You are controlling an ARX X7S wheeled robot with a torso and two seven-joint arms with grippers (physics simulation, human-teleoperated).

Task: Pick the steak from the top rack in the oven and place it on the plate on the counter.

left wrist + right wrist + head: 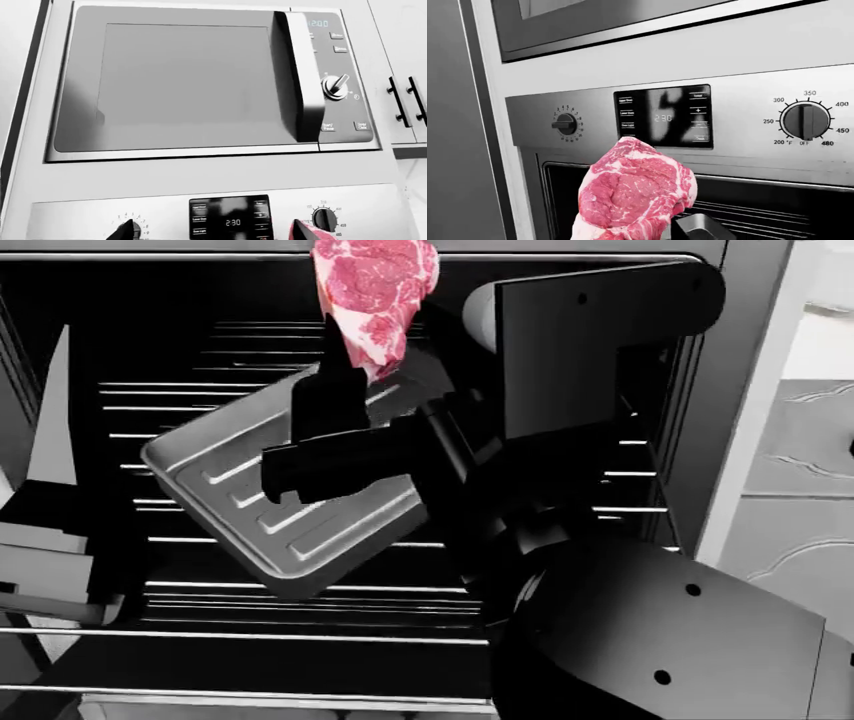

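The steak [375, 292], pink-red with white marbling, hangs upright in my right gripper [350, 360] in front of the top of the open oven [160, 310]. In the right wrist view the steak [634, 195] fills the lower middle, below the oven's control panel [664, 117], with one dark finger [694, 227] beside it. My left gripper [217, 235] is open, its fingertips far apart, facing the oven panel; a pink sliver shows by one fingertip [313, 232]. The plate is out of view; part of the counter shows.
A grey ridged baking tray [287, 515] lies tilted on the wire racks [267, 585] under the steak. A microwave [180, 85] sits above the oven. Grey panelled cabinets [801, 490] stand to the right. My right arm [641, 630] fills the lower right.
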